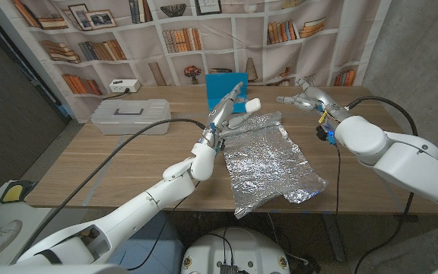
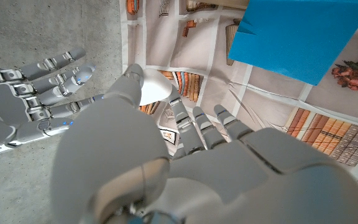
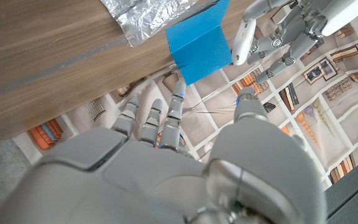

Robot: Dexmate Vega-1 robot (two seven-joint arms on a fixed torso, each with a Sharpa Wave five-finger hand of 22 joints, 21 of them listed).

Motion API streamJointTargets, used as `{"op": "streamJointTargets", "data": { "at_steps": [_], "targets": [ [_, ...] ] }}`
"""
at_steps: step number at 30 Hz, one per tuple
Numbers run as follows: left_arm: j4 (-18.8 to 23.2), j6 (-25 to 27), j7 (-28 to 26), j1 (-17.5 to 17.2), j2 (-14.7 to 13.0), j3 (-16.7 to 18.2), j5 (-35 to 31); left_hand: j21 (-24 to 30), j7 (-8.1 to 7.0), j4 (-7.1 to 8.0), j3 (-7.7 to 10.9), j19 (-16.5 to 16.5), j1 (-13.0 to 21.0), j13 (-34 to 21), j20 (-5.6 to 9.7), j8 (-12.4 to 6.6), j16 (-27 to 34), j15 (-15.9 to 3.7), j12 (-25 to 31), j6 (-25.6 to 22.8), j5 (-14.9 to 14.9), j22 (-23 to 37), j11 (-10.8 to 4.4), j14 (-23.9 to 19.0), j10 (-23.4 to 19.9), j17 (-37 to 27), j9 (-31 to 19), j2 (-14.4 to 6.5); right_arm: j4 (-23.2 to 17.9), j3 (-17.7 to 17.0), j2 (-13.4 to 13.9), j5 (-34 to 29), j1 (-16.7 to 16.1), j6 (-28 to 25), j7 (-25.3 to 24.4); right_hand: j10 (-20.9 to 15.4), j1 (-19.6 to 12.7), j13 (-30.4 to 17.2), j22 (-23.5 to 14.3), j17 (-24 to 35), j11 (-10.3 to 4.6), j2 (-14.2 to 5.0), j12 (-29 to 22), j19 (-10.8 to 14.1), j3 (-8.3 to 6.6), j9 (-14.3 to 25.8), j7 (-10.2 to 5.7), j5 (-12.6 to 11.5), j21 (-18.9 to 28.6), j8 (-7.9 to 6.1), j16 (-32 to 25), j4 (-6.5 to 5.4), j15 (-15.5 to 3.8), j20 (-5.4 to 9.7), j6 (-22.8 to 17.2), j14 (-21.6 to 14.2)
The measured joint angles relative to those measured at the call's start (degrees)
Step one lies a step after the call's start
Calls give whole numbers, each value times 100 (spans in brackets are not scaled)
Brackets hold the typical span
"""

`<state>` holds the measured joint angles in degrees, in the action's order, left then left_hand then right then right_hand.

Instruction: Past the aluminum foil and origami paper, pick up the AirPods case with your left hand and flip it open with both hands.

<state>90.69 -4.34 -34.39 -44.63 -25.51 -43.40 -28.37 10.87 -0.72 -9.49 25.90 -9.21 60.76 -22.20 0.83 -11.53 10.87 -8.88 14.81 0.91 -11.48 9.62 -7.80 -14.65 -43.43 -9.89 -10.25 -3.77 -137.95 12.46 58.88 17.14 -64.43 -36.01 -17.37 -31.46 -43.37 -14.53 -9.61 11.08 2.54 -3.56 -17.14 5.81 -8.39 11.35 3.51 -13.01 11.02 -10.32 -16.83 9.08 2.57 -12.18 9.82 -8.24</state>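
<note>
White and smooth, the AirPods case (image 1: 251,105) is pinched at the tips of the left hand's fingers (image 1: 234,96), raised clear above the tabletop (image 1: 112,164). The left hand (image 1: 229,103) grasps the case by its left end. In the left wrist view the case (image 2: 149,91) shows as a pale rounded shape just beyond the thumb; which fingers bear on it cannot be told.

The right hand (image 1: 304,97) hangs to the right of the case, apart from it, fingers spread and holding nothing. The right wrist view confirms it: the right hand (image 3: 185,162) reaches toward the left hand (image 3: 288,28) without contact.

Judgement on the step: pickup appears done; the two-handed opening is not yet begun. To do it well, the left hand should keep a firm hold on the body only, leaving the lid seam free. The right hand should close the gap slowly, set a fingertip against the lid edge and lever it away from the hinge. A push along the case risks driving it out of a light pinch.

Orientation: the case's long axis lies roughly left to right, its free end pointing right toward the right hand. Lid and hinge sides cannot be told.

Below lie the aluminum foil (image 1: 268,164), crumpled, and behind it the blue origami paper (image 1: 220,85), standing folded.
</note>
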Motion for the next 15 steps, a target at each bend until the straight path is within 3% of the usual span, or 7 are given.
{"op": "streamJointTargets", "data": {
  "at_steps": [15],
  "targets": [
    [14, -160, 11, -26, 1, -35, -27, 0, 29, -8, -24, 0, 17, -27, 0, 0, 0, -12, -24, -53, 0, 0, 0, -32, 1, 0, 0, -14, -266, 441, 15, -175, 343, -648, -104, -45, 0, -52, 0, 27, -30, 0, 0, 77, -47, -1, 1, -34, 0, 0, 0, -48, -29, 36, 3, -121]
  ]
}}
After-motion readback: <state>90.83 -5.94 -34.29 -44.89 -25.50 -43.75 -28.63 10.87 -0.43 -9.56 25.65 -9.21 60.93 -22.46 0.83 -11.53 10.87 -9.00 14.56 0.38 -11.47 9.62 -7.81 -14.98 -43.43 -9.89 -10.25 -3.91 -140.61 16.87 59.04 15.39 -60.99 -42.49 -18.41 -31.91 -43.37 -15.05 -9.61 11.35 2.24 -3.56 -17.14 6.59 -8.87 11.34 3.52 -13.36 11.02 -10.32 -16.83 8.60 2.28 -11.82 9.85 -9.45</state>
